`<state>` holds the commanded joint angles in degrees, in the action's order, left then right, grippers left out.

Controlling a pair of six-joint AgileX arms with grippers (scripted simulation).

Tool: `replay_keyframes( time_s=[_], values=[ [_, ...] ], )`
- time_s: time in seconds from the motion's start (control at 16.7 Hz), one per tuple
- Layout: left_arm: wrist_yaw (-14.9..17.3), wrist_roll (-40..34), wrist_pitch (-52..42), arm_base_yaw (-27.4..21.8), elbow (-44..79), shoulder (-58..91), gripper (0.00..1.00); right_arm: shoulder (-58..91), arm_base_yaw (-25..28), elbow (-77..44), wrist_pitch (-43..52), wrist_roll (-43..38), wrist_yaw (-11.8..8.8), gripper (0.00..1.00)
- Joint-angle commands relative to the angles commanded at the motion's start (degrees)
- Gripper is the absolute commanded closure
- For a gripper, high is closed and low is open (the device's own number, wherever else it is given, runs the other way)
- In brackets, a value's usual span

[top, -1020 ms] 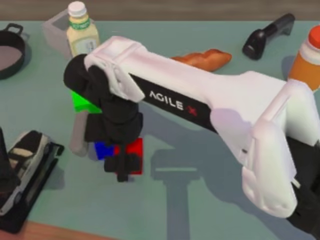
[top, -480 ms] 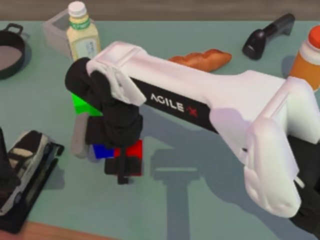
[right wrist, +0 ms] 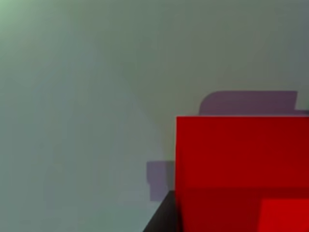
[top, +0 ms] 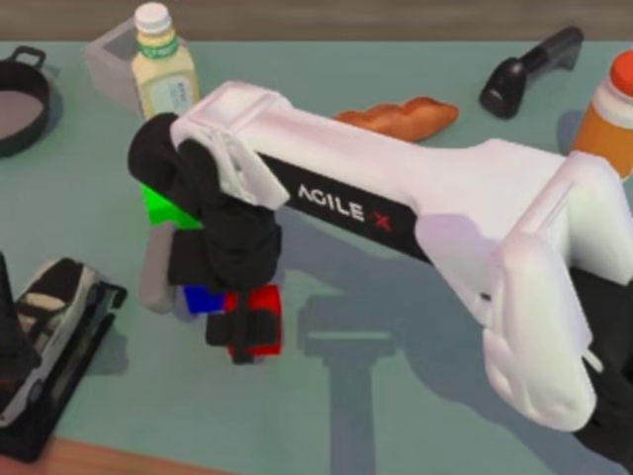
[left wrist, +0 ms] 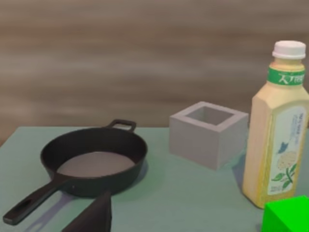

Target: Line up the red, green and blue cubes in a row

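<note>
One red cube (top: 263, 319), one green (top: 158, 206), one blue (top: 202, 298)

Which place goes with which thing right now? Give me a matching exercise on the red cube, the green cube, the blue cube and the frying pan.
Things:
1. red cube
2. green cube
3. blue cube
4. frying pan

Places:
A. at the table's far left edge
B. partly hidden under the right arm, just below the tea bottle in the top view
C. at the right gripper, beside the blue cube on its right
D. between the red cube and the left edge of the table, close against the red one

Pairs: 1-C, 2-B, 3-D, 4-A
</note>
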<state>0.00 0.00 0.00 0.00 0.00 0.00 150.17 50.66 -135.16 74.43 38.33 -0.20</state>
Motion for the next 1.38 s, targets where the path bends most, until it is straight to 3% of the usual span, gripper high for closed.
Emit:
replay_keyframes(
  time_s=[0.18, 0.24, 0.9, 1.38],
  values=[
    [0.00, 0.00, 0.00, 0.00, 0.00, 0.00, 0.00, 0.00, 0.00, 0.00, 0.00, 0.00, 0.00, 0.02],
    [0.00, 0.00, 0.00, 0.00, 0.00, 0.00, 0.00, 0.00, 0.00, 0.00, 0.00, 0.00, 0.00, 0.00],
    [0.00, 0.00, 0.00, 0.00, 0.00, 0.00, 0.00, 0.87, 0.09, -2.26, 2.04, 0.21, 0.02, 0.00],
    [0.00, 0.00, 0.00, 0.00, 0.00, 0.00, 0.00, 6.89, 0.24, -27.05, 19.56, 0.14, 0.05, 0.00]
  ],
)
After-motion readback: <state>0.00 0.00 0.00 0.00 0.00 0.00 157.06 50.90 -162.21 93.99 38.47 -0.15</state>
